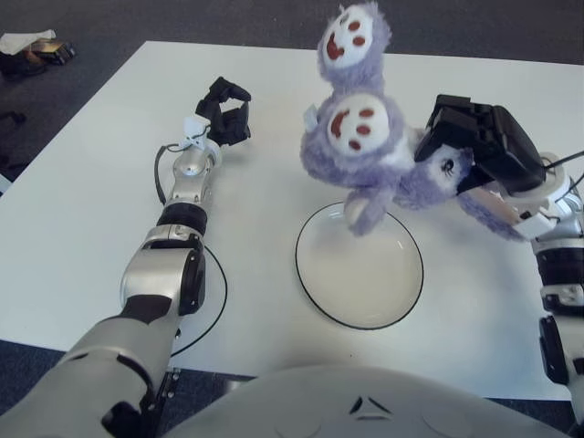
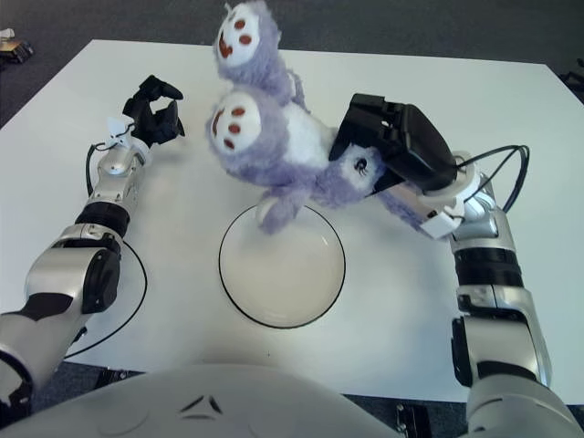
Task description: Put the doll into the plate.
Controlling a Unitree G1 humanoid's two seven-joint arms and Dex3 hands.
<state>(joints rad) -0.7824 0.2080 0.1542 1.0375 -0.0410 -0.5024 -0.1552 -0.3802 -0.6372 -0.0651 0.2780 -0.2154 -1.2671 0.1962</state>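
A fluffy purple doll [image 1: 365,146] with white soles and red paw marks hangs upside down, feet up, over the far edge of the white, dark-rimmed plate [image 1: 359,287]. My right hand [image 1: 474,141] grips it by the head end, fingers wrapped around the plush [image 2: 301,155]. One purple arm dangles just above the plate's [image 2: 282,292] far rim. My left hand [image 1: 224,117] shows on the white table to the left of the doll, fingers curled and holding nothing.
The white table [image 1: 82,210] stretches around the plate. A thin black cable [image 1: 212,301] loops beside my left forearm. Dark carpet lies beyond the far edge, with small items [image 1: 32,47] at the top left.
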